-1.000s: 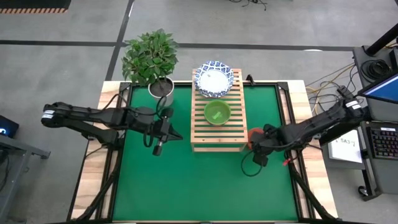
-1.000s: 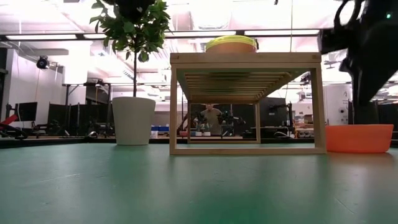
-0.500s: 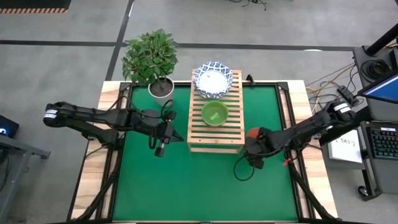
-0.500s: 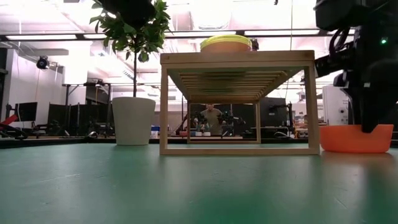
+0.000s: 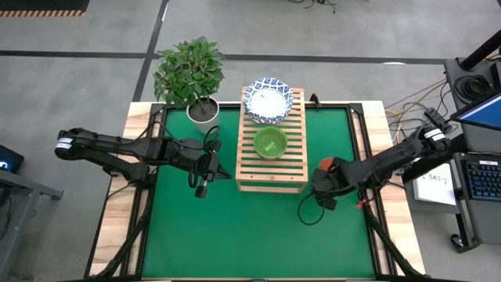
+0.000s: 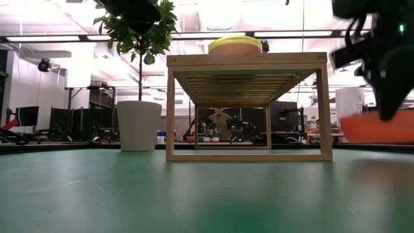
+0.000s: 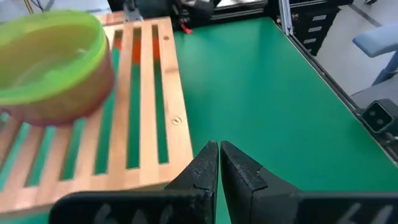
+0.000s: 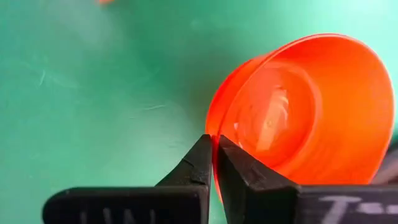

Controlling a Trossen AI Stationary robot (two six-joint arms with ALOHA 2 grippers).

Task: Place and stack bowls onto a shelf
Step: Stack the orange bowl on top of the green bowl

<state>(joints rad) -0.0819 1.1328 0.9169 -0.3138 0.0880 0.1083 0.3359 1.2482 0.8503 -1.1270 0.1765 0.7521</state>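
A red bowl (image 8: 305, 109) hangs just above the green mat to the right of the shelf (image 5: 272, 176), and my right gripper (image 8: 213, 146) is shut on it. In the low view the red bowl (image 6: 378, 127) shows clear of the table. On the shelf's slats a green bowl (image 5: 271, 143) rests on its base at the middle, and a white bowl with a blue patterned rim (image 5: 268, 99) sits at the far end. My left gripper (image 7: 219, 155) is shut with nothing in it, hovering beside the shelf's near left corner (image 5: 239, 185). My right gripper pinches the red bowl's rim (image 8: 210, 127), on the side nearest the wrist. One finger is inside the bowl and one outside. The fingers come from above, pointing down. The bowl is lifted clear of the mat, its opening facing up toward the wrist.
A potted plant in a white pot (image 5: 203, 110) stands at the far left corner of the mat. Bare green mat (image 5: 258, 235) lies along the near side. Cables trail beside the right arm (image 5: 391, 160).
My right gripper has come down onto the red bowl, shut on its rim and lifted it off the mat. Earlier in that second the shelf slid a little toward the table's left and near edges, then stayed put.
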